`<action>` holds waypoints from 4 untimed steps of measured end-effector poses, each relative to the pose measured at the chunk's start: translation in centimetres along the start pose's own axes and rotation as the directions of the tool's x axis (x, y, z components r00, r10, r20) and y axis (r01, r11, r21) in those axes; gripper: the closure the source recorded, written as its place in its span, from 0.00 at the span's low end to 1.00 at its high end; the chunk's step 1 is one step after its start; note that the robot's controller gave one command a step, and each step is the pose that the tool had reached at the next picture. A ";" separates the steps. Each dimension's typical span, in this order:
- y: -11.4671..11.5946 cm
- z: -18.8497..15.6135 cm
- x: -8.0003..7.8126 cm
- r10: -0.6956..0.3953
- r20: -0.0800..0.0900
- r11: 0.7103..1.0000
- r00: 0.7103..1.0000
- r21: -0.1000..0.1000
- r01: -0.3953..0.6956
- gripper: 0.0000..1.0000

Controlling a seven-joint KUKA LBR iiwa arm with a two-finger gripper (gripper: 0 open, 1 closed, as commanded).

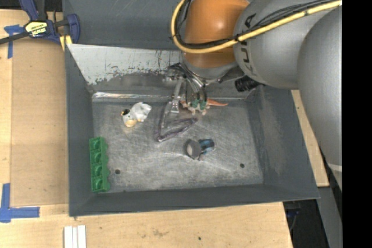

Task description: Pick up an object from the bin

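Gripper low over mid-floor of bin, fingers spread w/ nothing btwn them. Nearest thing: orange and green piece right at fingers. Small dark cylinder w/ blue end, lying just below-right of fingers in camera view, apart from them. White crumpled piece w/ yellow bit lies to their left. Green studded block sits by left wall, well apart.

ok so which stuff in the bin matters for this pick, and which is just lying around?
In play:
- gripper, down low over the middle of the grey bin
- orange and green piece, right at the gripper's fingers
- white crumpled piece, nearest on the view's left
- dark grey-and-blue piece, nearest on the lower right

Lying about:
- green ridged block, against the left wall, well away from the gripper
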State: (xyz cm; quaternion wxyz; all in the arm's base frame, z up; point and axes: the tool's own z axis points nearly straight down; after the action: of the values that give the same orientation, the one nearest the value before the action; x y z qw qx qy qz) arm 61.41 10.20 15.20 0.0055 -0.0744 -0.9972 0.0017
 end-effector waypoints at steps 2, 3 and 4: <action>-2.0 5.7 1.1 0.099 0.010 0.995 0.995 -0.005 -0.099 0.00; 0.1 7.4 -1.4 0.236 0.030 0.972 0.971 -0.015 -0.236 1.00; 0.1 7.4 -1.4 0.236 0.030 0.972 0.971 -0.015 -0.236 1.00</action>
State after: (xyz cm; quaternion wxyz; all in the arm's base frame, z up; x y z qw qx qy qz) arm 62.73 10.11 7.79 -0.0111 -0.1925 -0.9812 -0.0023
